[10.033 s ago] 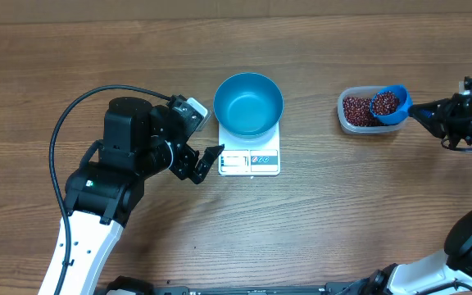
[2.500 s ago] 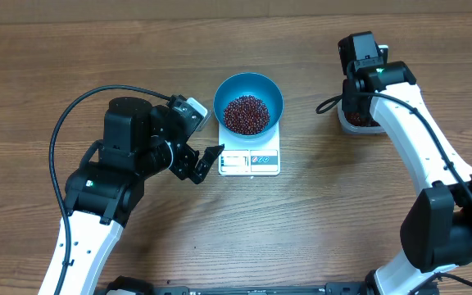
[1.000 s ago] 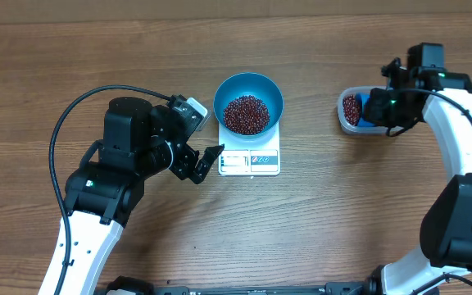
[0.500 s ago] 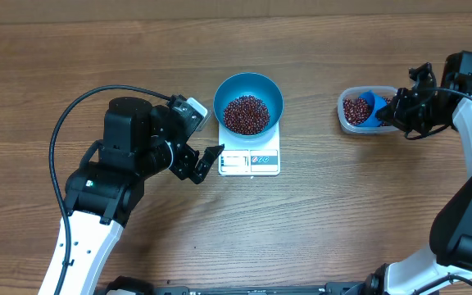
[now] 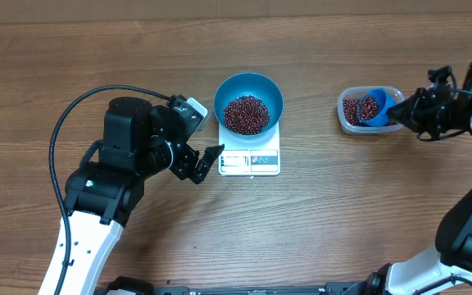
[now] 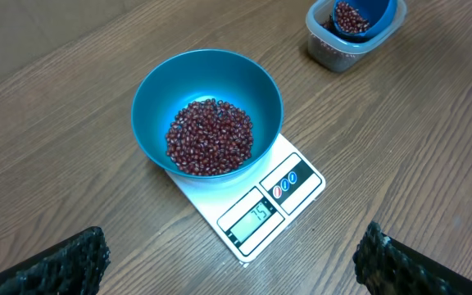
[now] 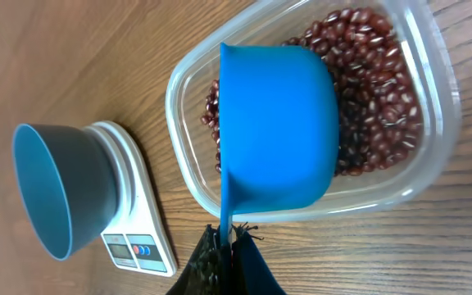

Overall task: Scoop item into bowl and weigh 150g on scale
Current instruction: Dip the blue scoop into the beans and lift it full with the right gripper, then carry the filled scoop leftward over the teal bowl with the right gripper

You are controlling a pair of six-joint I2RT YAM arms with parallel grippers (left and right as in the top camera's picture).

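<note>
The blue bowl [image 5: 248, 88] stands on the white scale [image 5: 250, 161] and holds a heap of dark red beans [image 5: 245, 114]. More beans [image 7: 367, 90] lie in a clear tub [image 5: 347, 120] at the right. My right gripper [image 5: 406, 111] is shut on the thin handle of a small blue scoop [image 5: 374, 108]. The scoop's cup sits inside the tub with some beans in it. In the right wrist view the scoop [image 7: 277, 131] shows its underside over the tub [image 7: 433, 98]. My left gripper [image 5: 206, 164] stands open left of the scale, holding nothing. Its view shows the bowl [image 6: 158, 98] and the scale [image 6: 289, 184].
Bare wooden table lies all around the scale and the tub. The left arm's black cable loops over the table at the left [image 5: 64, 123]. The right arm reaches in from the right edge.
My right arm has swung out to the right, and the scoop in the tub now has beans in its cup. The left arm, bowl and scale have not moved.
</note>
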